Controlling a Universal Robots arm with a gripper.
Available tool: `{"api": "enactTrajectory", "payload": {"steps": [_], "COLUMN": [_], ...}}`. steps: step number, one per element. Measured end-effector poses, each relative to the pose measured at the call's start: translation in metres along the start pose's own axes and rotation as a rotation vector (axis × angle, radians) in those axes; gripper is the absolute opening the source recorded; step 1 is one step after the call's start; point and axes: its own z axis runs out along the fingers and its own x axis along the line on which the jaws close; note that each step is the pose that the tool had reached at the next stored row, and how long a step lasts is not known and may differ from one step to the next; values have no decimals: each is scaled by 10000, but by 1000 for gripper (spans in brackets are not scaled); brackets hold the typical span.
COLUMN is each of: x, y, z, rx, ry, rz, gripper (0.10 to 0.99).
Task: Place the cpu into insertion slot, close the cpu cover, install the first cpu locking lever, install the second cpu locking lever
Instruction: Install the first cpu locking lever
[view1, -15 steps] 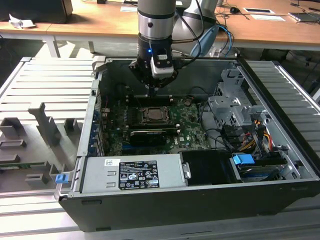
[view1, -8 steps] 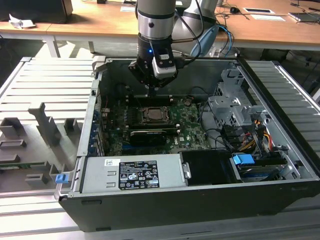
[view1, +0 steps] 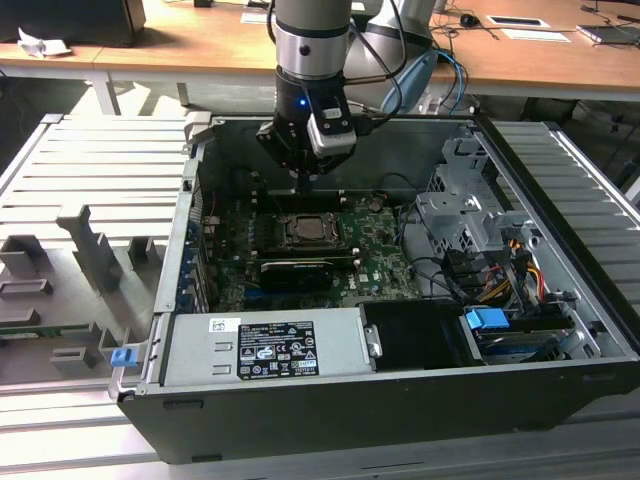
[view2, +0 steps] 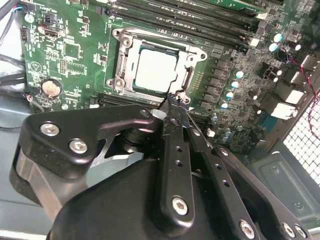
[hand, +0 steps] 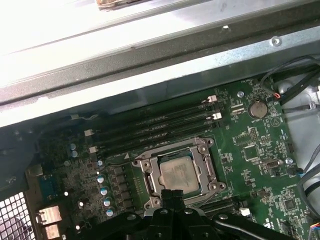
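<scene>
While the cpu (view2: 156, 70) sits flat in the slot (view2: 186, 85) with the cover (view2: 131, 39) down around it, framing the silvery face through its window, the gripper (view2: 174, 101) hangs at the slot's near edge in both wrist views, jaws pressed together on nothing, tips at the corner of the cover frame. Judgement: chip placed, cover closed, work now is on a locking lever; one thin lever wire (hand: 116, 161) runs along the slot's side toward the capacitors (hand: 102, 191), and I can't tell whether it's latched. To do this well: keep the closed tips on the lever end only, push along its arc, then sideways under its hook, and stay off the chip face and cover window. Room: memory slots (hand: 160, 125) lie just beyond the slot on the chassis wall (hand: 150, 75) side, capacitors close on one flank, coin cell (view2: 51, 87) well off on the other; the black card (view1: 297, 270) sits just beside the slot on the power supply (view1: 265, 348) side in the exterior view. Open space above the slot is good, lateral swing tight near the card and capacitors.
</scene>
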Motion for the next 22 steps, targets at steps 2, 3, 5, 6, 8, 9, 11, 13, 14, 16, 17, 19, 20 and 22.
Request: {"api": "enactTrajectory", "payload": {"steps": [2,3,5,6,8,9,11,13,14,16,17,19,20,22], "x": [0,0,0,0,0,0,0,0,0,0,0,4,16,38], "y": [0,0,0,0,0,0,0,0,0,0,0,-1,-4,-10], "z": [0,0,0,0,0,0,0,0,0,0,0,0,1,0], "rx": [0,0,0,1,0,1,0,1,1,1,1,0,-2,0], "ry": [3,4,7,9,11,12,15,17,19,22,24,28,27,26], "rz": [-84,-130,-226,-292,-370,-410,-512,-606,-646,-784,-842,-967,-1000,-1017], "gripper": [106,106,106,106,106,106,106,106,106,106,106,106,106,106]}}
